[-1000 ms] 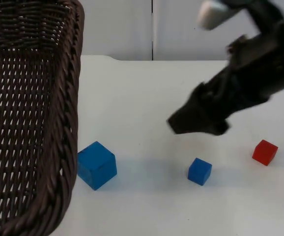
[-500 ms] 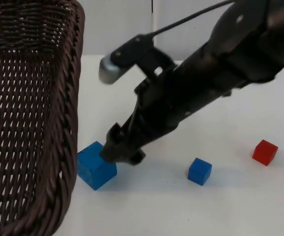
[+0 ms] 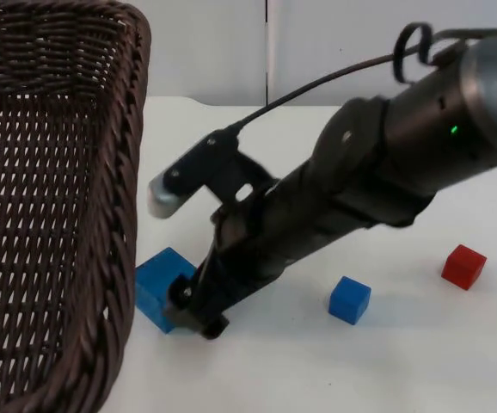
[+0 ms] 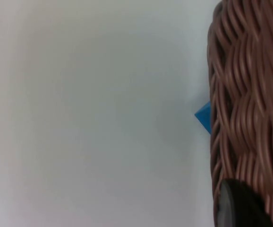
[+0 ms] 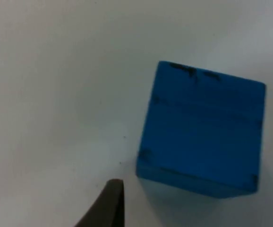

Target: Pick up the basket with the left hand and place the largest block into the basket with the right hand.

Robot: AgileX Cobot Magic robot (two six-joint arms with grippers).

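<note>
Over at the big blue block | right gripper angled down low against it, grip state unclear | left gripper clamped on basket rim

From the left wrist, the woven brown basket wall rises close up, its thick wicker strands running in bands. A black fingertip of the left tool lies against it. A blue corner of a block peeks out beside the basket, on the white bench.

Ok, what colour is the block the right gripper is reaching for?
Blue: the large block shows best in the right wrist view.
</note>
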